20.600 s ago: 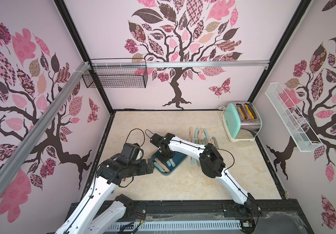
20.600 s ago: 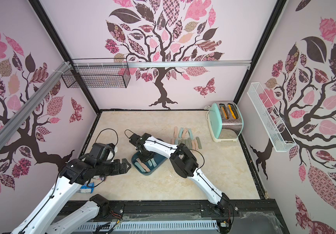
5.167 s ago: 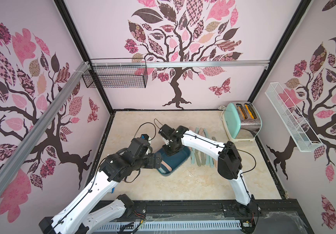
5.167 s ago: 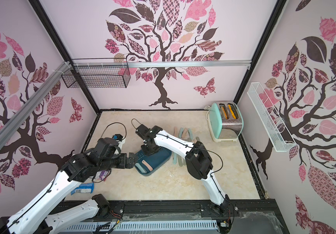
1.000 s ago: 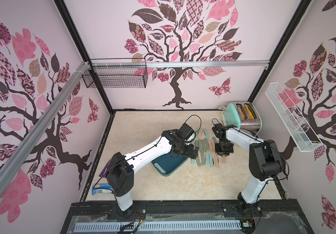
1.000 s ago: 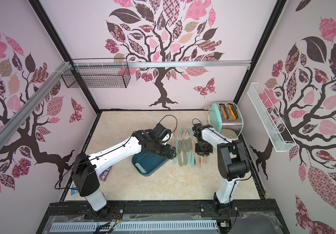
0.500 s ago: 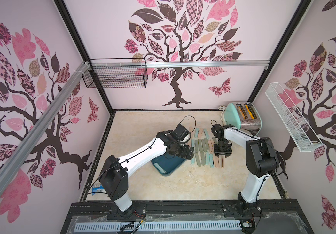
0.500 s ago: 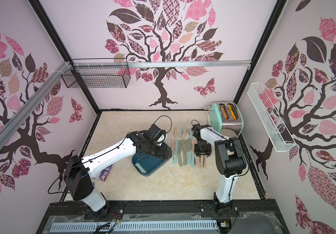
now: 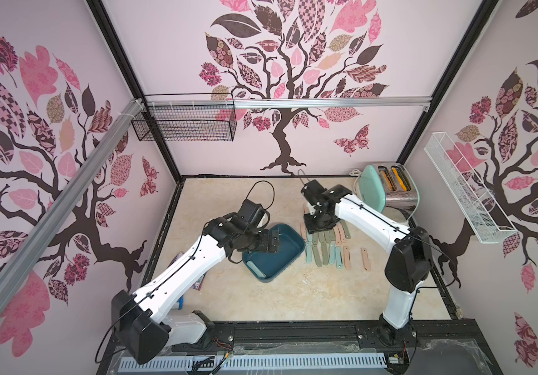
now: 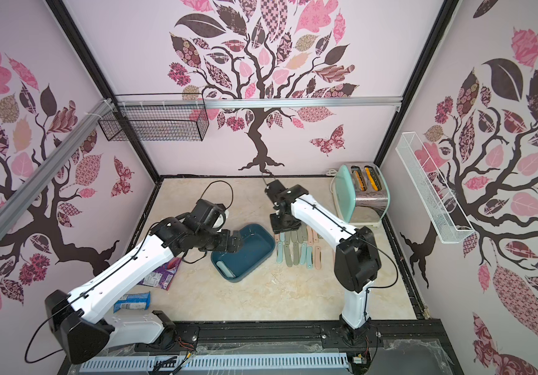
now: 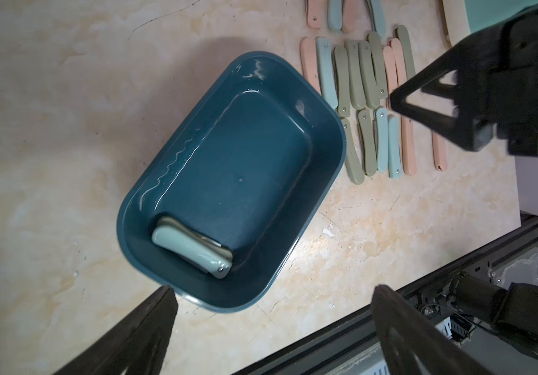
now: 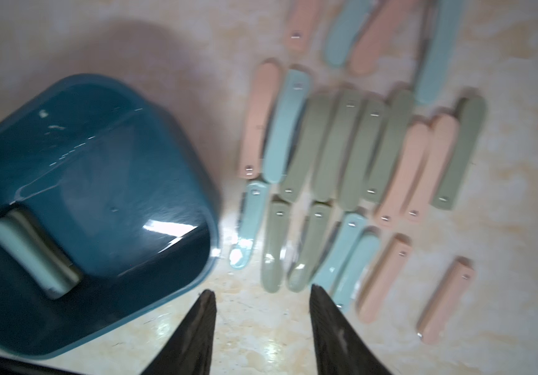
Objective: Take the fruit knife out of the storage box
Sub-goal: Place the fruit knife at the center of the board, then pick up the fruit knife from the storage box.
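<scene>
Left gripper (image 9: 272, 242): hangs with jaws spread wide and nothing between them, above the storage box (image 9: 288, 259), over the wall on the left arm's side. No contact with the tub to be made out in either top view. Below the fingertips and back toward the robot's base: one pale teal fruit knife (image 11: 189, 248), folded, flat on the tub's floor against the short end wall. Tucked close against it, a second, olive piece (image 12: 51, 246); beside or underneath cannot be told. Rest of the tub's floor bare and glossy.

Right gripper (image 12: 261, 290): stands partly parted and empty, fingers (image 12: 196, 331) pointing down above the folded knives (image 12: 342, 152), pink, teal and olive, laid in rows on the table (image 9: 261, 308). Just to its left, right beside those rows, the storage box again. Off to its right, near the back corner, a mint toaster (image 9: 390, 191), well apart from both grippers.
</scene>
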{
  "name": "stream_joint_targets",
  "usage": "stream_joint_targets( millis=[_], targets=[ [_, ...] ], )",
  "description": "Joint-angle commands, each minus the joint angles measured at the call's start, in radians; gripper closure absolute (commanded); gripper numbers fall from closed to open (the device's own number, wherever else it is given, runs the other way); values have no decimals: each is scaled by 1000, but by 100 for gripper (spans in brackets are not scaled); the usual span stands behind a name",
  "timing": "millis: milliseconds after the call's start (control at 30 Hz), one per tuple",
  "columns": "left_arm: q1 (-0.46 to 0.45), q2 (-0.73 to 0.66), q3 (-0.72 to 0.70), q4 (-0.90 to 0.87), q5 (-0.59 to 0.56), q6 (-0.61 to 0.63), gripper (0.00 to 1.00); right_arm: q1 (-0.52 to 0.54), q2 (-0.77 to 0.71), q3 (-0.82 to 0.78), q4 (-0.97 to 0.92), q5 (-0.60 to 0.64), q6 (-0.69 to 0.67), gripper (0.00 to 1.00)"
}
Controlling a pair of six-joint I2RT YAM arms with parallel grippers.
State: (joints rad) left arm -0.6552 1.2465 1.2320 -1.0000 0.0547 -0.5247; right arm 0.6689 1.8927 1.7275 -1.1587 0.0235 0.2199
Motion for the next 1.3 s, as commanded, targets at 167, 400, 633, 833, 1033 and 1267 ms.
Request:
stream_joint_targets(
  millis=[167, 400, 633, 833, 1033, 1267],
  targets=[
    [2, -320, -77, -260, -179, -119, 2, 247, 222, 193, 57, -118, 1, 50],
    [1, -482, -59, -456, -251, -182, 2, 313, 382, 303, 101, -168, 13, 50],
    [1, -484, -47, -498, -253, -193, 2, 330, 418, 280, 186, -209, 7, 50],
    [1, -457, -33, -499, -245, -177, 2, 343, 502, 305, 191, -208, 14, 50],
    [2, -441, -22, -514, -242, -148, 2, 347, 541, 312, 170, -72, 35, 50],
    [1, -437, -41, -491, -233, -140, 2, 345, 533, 256, 174, -14, 47, 72]
  ],
)
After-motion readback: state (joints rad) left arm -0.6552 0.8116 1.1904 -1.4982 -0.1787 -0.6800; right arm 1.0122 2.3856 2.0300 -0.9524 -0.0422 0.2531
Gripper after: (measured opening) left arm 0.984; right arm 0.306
